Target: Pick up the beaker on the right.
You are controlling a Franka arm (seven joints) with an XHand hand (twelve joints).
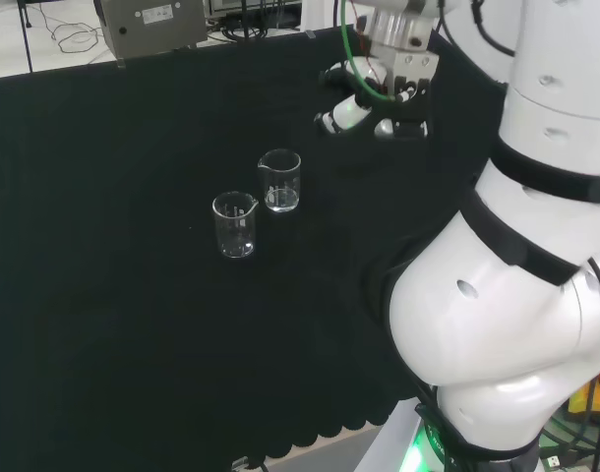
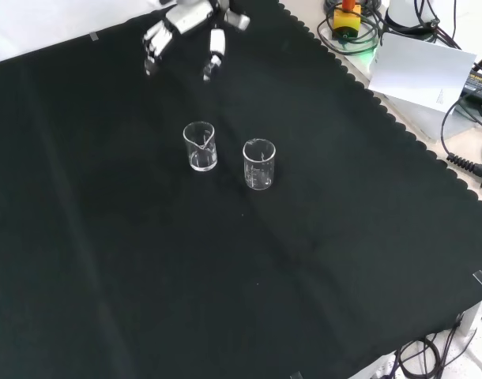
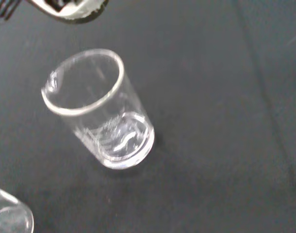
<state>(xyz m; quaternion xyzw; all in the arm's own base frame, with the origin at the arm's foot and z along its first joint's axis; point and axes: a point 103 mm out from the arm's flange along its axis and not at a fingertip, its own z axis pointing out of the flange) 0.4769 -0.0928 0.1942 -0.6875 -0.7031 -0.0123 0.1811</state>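
Note:
Two clear beakers, one holding a little clear liquid, stand upright on the black cloth. In the head view the right-hand, farther beaker (image 1: 280,181) has a nearer beaker (image 1: 235,225) to its left. The front view shows them as the left beaker (image 2: 200,147) and the right beaker (image 2: 258,164). The hand (image 1: 371,100) hovers above the cloth, to the right of the beakers in the head view and above them near the top edge in the front view (image 2: 187,19). It is apart from both, with relaxed, spread fingers holding nothing. Up close, the wrist view shows one beaker (image 3: 102,114) and the base of the other (image 3: 9,216).
A grey box (image 1: 149,26) stands beyond the cloth's far edge in the head view. In the front view a white sheet (image 2: 419,67) and cables (image 2: 470,162) lie off the cloth at the right, past its scalloped edge (image 2: 399,130). The arm's white links (image 1: 507,295) stand at the head view's right.

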